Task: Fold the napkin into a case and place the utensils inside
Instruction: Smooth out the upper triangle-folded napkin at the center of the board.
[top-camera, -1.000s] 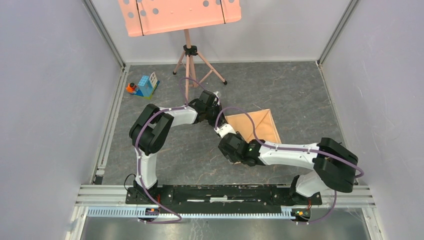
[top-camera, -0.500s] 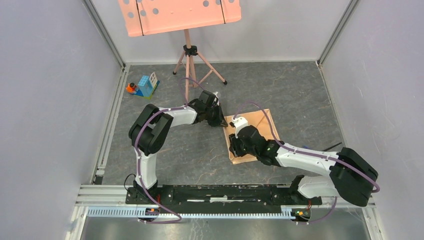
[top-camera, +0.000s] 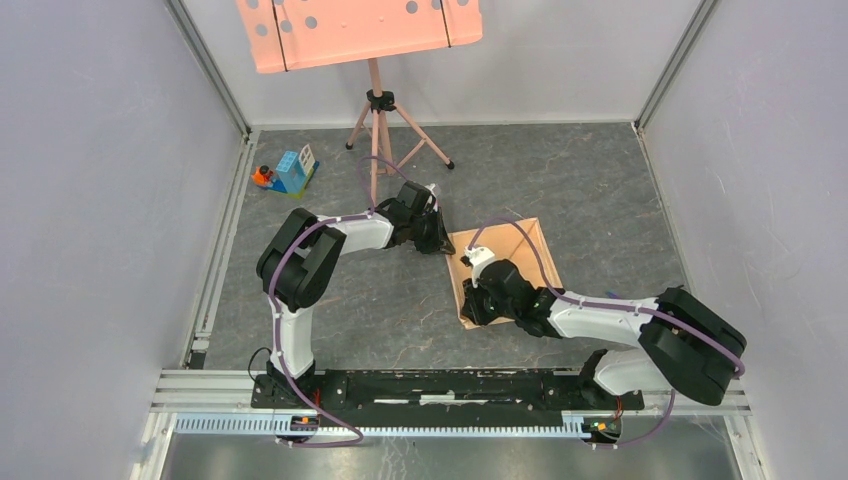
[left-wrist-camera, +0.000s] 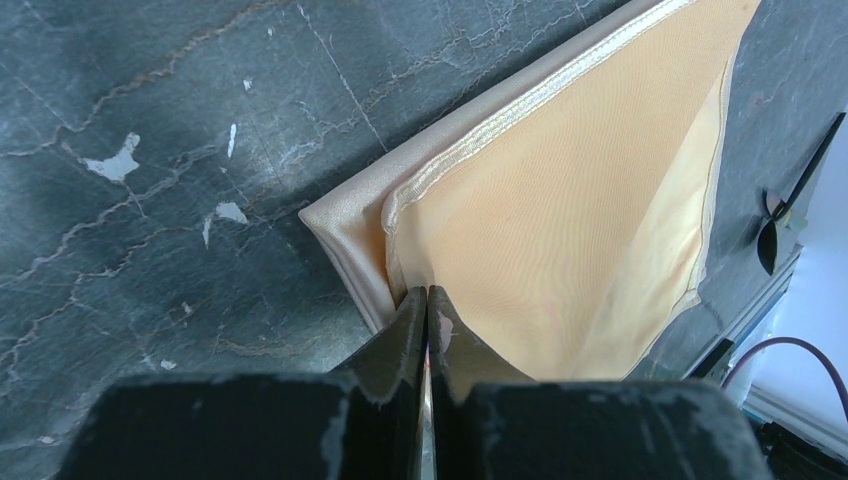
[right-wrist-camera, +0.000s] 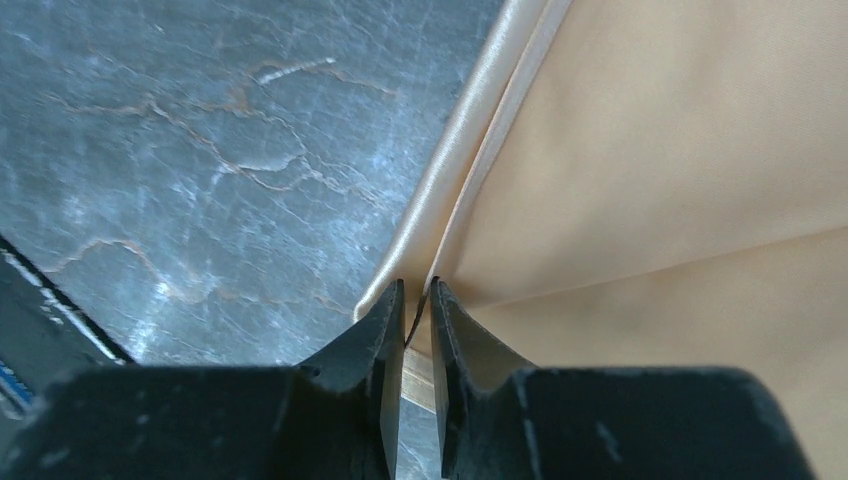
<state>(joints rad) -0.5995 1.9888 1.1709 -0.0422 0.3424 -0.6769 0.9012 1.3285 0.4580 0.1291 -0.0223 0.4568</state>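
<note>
At the left edge of the napkin, both arms had hold: the left gripper clamped on the far corner, the right gripper closed on the near one. The partly folded cloth lay on the table, spreading rightward from both.

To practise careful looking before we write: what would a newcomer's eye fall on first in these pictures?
The folded peach-orange napkin glows against the dark marbled table, right of centre. The left tool pinches its far-left corner and the right tool its near-left corner. At the back, a salmon-pink music-stand tray tops a tripod.
</note>
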